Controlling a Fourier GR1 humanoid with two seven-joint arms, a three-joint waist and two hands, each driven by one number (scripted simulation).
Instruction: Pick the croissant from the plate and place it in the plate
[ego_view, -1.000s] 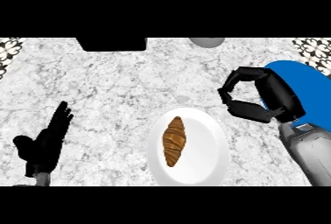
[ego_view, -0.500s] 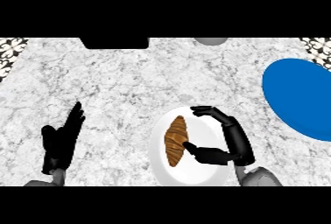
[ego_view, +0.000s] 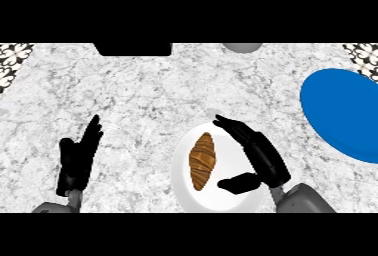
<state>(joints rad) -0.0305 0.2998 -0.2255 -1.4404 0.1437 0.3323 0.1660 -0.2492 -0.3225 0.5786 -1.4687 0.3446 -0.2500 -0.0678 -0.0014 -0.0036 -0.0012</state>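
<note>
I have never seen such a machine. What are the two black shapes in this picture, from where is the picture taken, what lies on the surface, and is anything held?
The picture looks steeply down from the robot's head at a marble counter. The two black shapes are the robot's hands, each on a grey forearm. The left hand rests open at the lower left, fingers up. The right hand is open over the white plate, with its fingers just right of the croissant and its thumb near the croissant's lower end. Nothing is held yet. A blue plate lies at the right edge. At the far edge are a black object and a grey round thing; I cannot tell what they are.
</note>
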